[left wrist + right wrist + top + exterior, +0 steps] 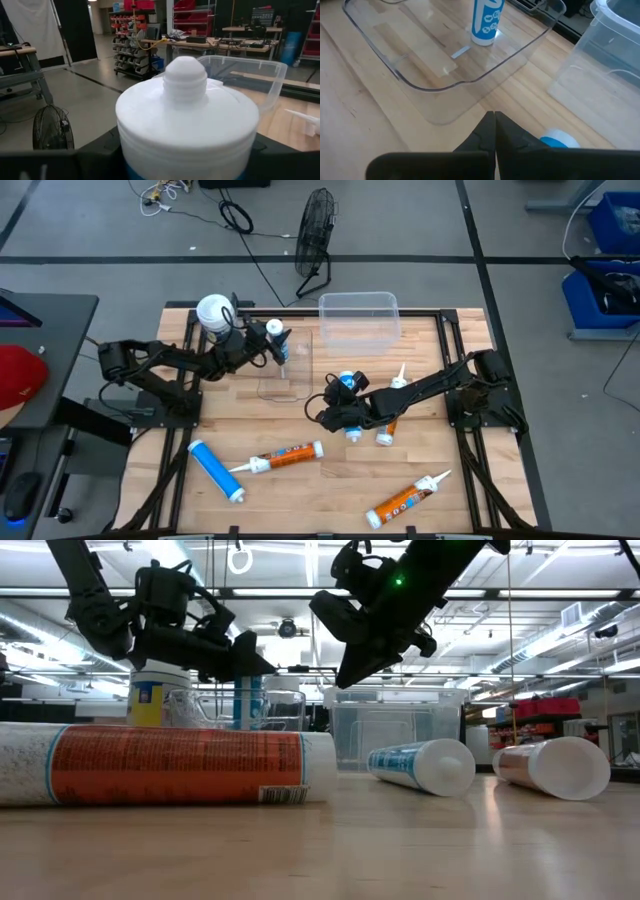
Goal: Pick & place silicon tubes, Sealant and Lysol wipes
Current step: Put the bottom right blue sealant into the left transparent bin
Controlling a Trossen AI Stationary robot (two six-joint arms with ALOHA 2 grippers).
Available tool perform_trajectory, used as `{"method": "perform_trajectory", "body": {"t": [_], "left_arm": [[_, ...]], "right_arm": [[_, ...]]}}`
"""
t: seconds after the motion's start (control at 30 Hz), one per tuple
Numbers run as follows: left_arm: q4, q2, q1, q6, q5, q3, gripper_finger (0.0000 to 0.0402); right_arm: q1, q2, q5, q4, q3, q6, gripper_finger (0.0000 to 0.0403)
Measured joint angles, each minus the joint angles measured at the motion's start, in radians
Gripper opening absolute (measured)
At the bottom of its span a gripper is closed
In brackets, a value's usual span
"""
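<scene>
A blue silicone tube (483, 20) with a white cap (186, 115) stands upright in a shallow clear tray (290, 385). My left gripper (272, 342) is opening around it. The Lysol wipes canister (213, 312), with its white lid, stands on the table behind the left arm and also shows in the low view (158, 700). My right gripper (495, 120) is shut and holds nothing. It hovers over the table's middle, above a lying blue tube (559, 140). Orange sealant tubes (290, 454) (405, 500) and another blue tube (216, 470) lie near the front edge. My left gripper has the blue tube between its two fingers at the upper end, at the white cap's lower rim (235, 150). The fingers come level from the table's left and lie across the upright tube. The tube's lower end (482, 39) is down at the tray's floor.
A deep clear bin (358, 315) stands at the far edge, right of the tray. More tubes (353, 434) (386, 438) lie under the right arm, and one (347, 380) lies beside its wrist. A fan (315, 230) stands on the floor beyond the table.
</scene>
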State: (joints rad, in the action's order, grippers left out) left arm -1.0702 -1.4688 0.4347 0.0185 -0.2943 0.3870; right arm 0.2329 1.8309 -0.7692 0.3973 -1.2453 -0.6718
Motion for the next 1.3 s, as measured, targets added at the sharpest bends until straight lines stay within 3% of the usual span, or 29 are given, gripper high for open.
{"method": "perform_trajectory", "body": {"t": [0.7, 1.1, 1.3], "left_arm": [[0.016, 0.003, -0.007, 0.003, 0.002, -0.003, 0.0246], [0.021, 0.003, -0.007, -0.007, 0.001, -0.003, 0.0340], [0.019, 0.028, -0.007, -0.007, -0.002, -0.003, 0.0361]], "right_arm": [[0.000, 0.000, 0.000, 0.001, 0.000, -0.001, 0.0000], [0.000, 0.000, 0.000, 0.001, 0.000, -0.001, 0.0000], [0.000, 0.000, 0.010, 0.003, -0.001, -0.009, 0.0000]]}}
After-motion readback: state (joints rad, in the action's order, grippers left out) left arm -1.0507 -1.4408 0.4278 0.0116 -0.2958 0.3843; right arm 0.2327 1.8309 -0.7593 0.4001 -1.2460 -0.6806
